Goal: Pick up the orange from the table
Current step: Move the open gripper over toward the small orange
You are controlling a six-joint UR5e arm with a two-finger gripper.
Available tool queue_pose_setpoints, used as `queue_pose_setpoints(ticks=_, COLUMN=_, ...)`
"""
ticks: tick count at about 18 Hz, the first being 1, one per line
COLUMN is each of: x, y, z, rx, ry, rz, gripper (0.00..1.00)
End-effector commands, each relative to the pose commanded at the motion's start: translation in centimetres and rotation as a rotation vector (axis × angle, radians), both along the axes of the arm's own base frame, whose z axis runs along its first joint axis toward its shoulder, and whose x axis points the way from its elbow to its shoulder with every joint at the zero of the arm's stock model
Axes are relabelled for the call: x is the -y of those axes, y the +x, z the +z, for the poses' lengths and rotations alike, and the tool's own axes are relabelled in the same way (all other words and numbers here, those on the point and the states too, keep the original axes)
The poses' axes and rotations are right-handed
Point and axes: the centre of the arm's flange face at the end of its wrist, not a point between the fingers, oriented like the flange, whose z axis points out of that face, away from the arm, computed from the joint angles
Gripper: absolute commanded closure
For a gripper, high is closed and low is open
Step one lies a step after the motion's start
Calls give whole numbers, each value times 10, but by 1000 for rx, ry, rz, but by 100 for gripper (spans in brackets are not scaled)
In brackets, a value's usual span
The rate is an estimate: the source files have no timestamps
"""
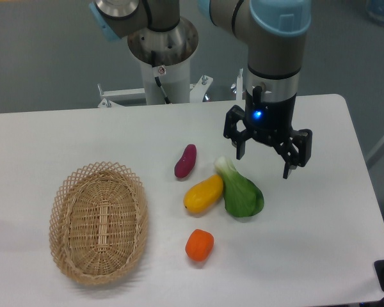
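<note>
Camera view: fingers [264, 163] spread wide, nothing between them, hanging above the white surface [64, 134]. Orange [199, 245] well below and left of the fingers, alone on the surface, apart from the yellow fruit [203, 194] and the green vegetable [241, 192] between it and the fingers. Wicker basket [98, 221] further left. Probably light, firm, smooth skin, maybe a little slippery. Best taken across the middle, on the two flatter sides, from above.
</note>
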Motion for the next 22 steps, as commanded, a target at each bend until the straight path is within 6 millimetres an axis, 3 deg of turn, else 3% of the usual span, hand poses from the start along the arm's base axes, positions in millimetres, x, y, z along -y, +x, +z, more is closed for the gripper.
queue_pose_setpoints(ticks=6, x=-9, y=2, z=-11, rx=28, ry=6, rz=56, gripper=0)
queue_pose_setpoints(ticks=9, x=-31, y=9, z=-30, rx=37, ry=31, rz=91, gripper=0)
queue_pose_setpoints(ticks=14, x=-60, y=24, z=-86, rx=77, ry=36, rz=155, gripper=0)
queue_pose_setpoints(ticks=15, x=-69, y=30, z=-103, rx=93, ry=23, rz=144, gripper=0)
queue_pose_setpoints(ticks=16, x=-77, y=38, z=-135, rx=131, ry=-14, rz=151, gripper=0)
queue_pose_setpoints(ticks=19, x=-82, y=38, z=-160, rx=173, ry=-35, rz=196, gripper=0)
queue_pose_setpoints(ticks=20, x=-89, y=51, z=-181, rx=187, ry=-53, rz=179, gripper=0)
queue_pose_setpoints(ticks=22, x=-92, y=54, z=-197, rx=163, ry=-22, rz=192, gripper=0)
